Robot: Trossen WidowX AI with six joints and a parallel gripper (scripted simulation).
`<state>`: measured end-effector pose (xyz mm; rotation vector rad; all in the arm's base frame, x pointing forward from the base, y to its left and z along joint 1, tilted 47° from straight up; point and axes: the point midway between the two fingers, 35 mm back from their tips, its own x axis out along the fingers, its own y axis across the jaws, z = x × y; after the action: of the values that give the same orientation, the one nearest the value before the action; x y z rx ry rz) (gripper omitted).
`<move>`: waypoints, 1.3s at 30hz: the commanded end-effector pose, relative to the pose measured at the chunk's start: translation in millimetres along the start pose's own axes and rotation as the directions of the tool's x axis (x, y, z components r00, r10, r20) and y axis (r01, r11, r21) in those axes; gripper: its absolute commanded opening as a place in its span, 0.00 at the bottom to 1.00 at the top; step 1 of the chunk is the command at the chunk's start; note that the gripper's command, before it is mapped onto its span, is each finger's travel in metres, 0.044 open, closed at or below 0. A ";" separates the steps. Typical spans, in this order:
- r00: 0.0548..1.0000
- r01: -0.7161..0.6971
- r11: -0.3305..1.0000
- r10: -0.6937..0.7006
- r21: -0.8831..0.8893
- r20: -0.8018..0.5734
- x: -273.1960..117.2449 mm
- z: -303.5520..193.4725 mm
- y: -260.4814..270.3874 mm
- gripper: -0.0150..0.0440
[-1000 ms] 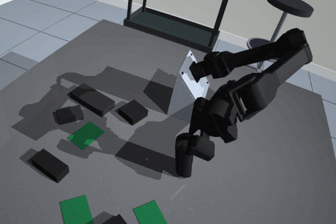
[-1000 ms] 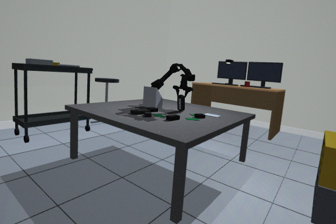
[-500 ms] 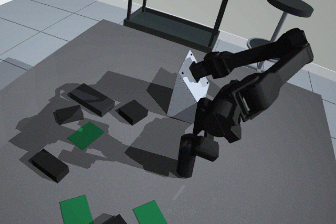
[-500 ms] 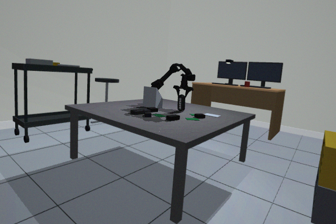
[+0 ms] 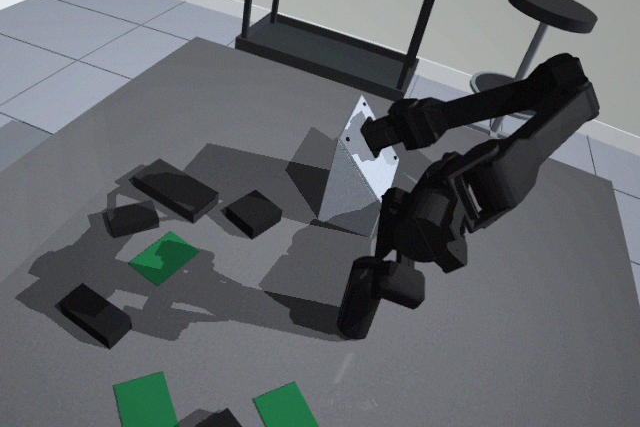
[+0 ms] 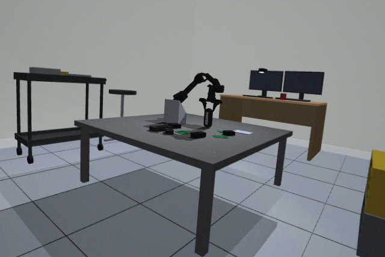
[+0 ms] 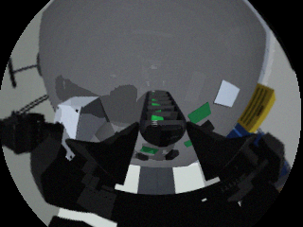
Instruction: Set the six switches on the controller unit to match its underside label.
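On cart (image 5: 320, 68) (image 6: 62, 79), grey box (image 6: 44, 70) beside yellow item (image 6: 64, 73); fingers (image 5: 373, 275) (image 6: 208, 109) holding controller unit (image 5: 356, 300) (image 6: 207, 118) (image 7: 163, 130)

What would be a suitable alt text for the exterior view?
A black robot arm on a grey table holds a dark controller unit on end in its gripper, beside small dark blocks and green plates; behind stand a cart, a stool and a desk with two monitors.
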<state>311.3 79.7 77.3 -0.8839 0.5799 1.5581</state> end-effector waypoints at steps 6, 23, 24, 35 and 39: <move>0.999 -0.002 1.000 0.002 0.001 0.035 0.7 11.3 -0.2 0.83; 0.997 -0.002 1.000 0.002 0.001 0.073 0.1 24.2 -0.2 0.83; 0.997 -0.002 1.000 0.002 0.001 0.076 0.1 24.9 -0.2 0.83; 0.995 -0.002 1.000 0.002 0.001 0.101 0.3 33.2 -0.2 0.83; 0.994 -0.002 1.000 0.002 0.001 0.110 0.4 36.2 -0.2 0.83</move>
<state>305.8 101.2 96.5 -0.8066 0.5137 1.5830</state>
